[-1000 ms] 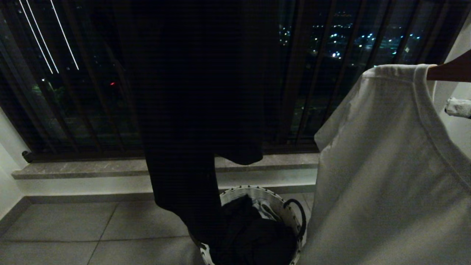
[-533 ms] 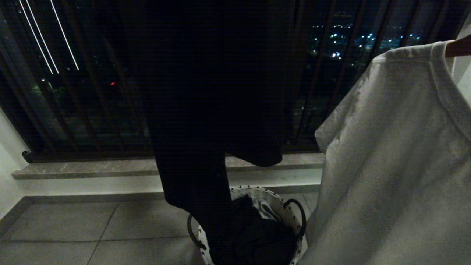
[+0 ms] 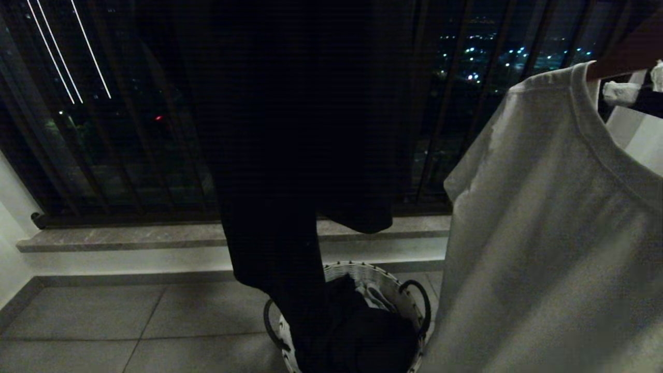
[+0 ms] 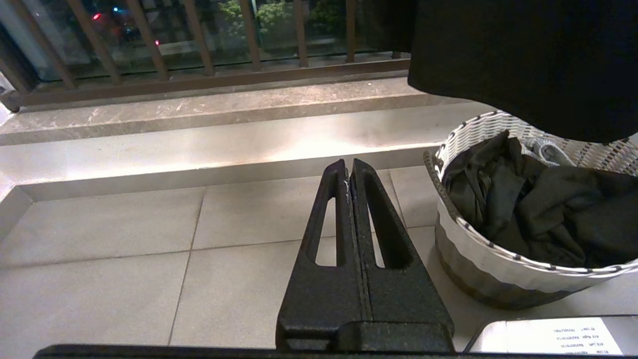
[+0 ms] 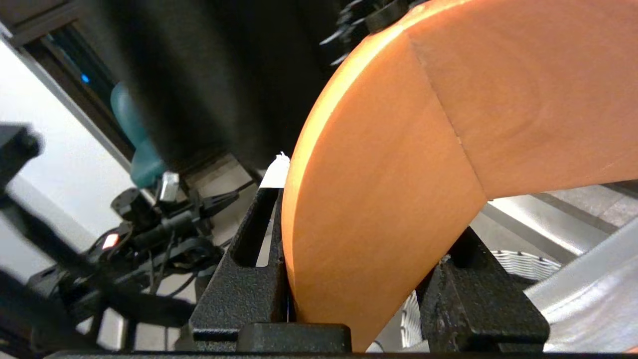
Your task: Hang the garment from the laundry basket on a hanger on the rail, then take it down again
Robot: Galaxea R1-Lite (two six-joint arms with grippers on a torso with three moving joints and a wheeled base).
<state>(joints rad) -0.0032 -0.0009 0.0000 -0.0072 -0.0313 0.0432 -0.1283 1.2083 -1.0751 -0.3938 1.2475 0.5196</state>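
Note:
A white T-shirt (image 3: 544, 233) hangs on an orange wooden hanger (image 5: 448, 124) at the right of the head view. My right gripper (image 5: 369, 239) is shut on the hanger's arm, its fingers on either side of the wood; in the head view its taped fingertip (image 3: 619, 93) shows beside the shirt's neck. The laundry basket (image 3: 362, 269), with its white woven rim, stands on the floor below, holding dark clothes. A long black garment (image 3: 290, 129) hangs in the middle, reaching down to the basket. My left gripper (image 4: 349, 169) is shut and empty, parked low beside the basket (image 4: 478, 129). The rail is out of view.
A dark window grille (image 3: 466, 129) fills the back, above a stone sill (image 3: 155, 235). Grey floor tiles (image 3: 129, 321) spread to the left of the basket. A white wall (image 3: 10, 248) closes the left side. Dark equipment with cables (image 5: 149, 234) stands behind my right arm.
My right gripper has lifted the hanger with the white T-shirt, and the collar now sits higher and tilted. The black garment has swung slightly to the right. The left gripper has kept still.

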